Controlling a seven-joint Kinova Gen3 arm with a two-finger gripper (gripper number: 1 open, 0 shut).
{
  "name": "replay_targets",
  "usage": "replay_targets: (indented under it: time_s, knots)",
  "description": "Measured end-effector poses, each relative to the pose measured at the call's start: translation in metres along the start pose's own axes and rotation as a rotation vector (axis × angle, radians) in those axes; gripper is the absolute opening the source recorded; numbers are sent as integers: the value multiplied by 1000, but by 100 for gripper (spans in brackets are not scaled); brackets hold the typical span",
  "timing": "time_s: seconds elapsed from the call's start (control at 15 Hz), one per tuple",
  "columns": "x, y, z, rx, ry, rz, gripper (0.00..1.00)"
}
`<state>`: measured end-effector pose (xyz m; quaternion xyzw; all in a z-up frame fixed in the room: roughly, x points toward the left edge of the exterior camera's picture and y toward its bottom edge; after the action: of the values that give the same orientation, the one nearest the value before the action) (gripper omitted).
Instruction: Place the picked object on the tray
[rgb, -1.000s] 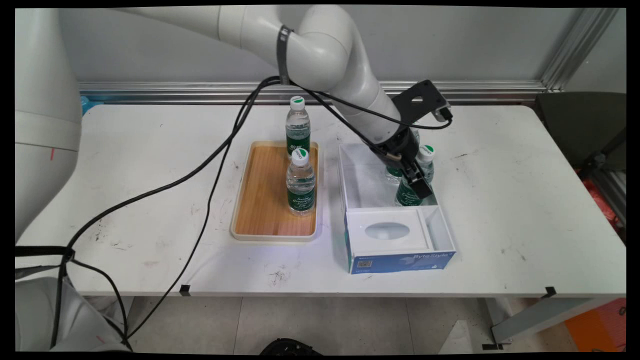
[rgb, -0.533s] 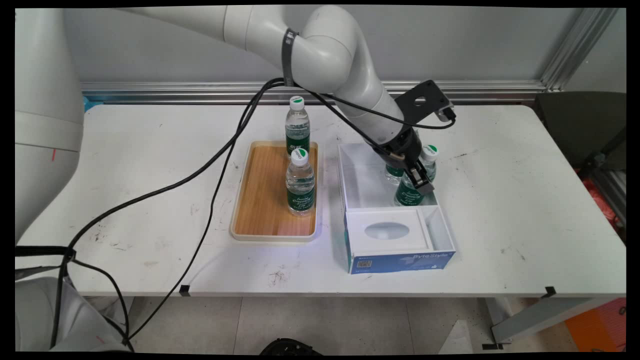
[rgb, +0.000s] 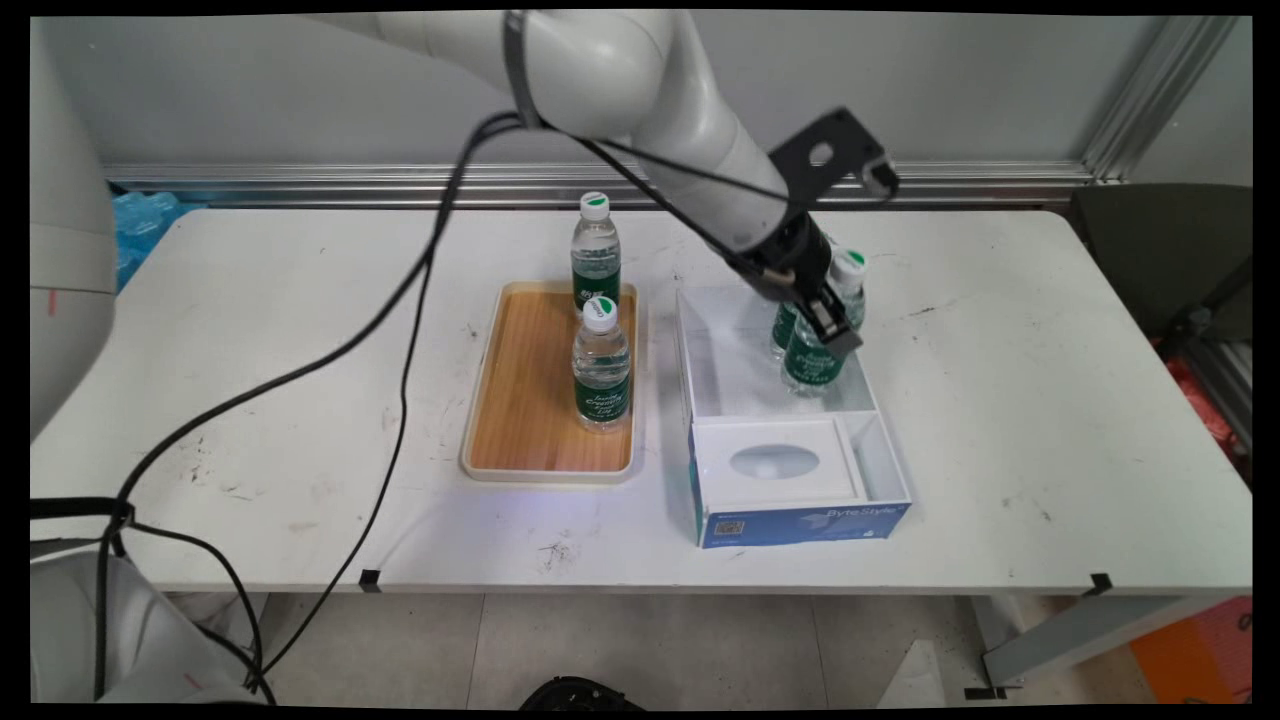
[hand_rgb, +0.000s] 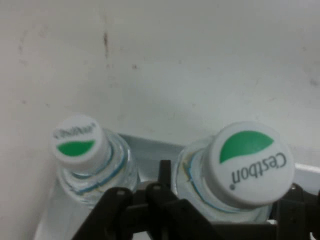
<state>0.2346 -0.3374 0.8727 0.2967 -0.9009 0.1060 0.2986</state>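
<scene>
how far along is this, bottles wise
Judging by layout only. Looks done: a first water bottle stands on the wooden tray, and a second bottle stands at its far end. In hand: the claw is shut on a third bottle in the white box. Left: a fourth bottle stands beside it in the box.

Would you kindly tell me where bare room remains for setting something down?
Free: the wooden tray's left half, and the white box's floor left of its bottles. Crowded: the box's far right corner, where the pincer grips one bottle beside another.
</scene>
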Motion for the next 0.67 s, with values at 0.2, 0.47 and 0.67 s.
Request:
replay_targets:
  time_s: [0.2, 0.47, 0.67]
  knots:
    - [9, -1, -33, 3, 35, -16, 0]
    - [20, 0, -89, 5, 78, -40, 0]
    - [21, -1, -131, 8, 94, -52, 0]
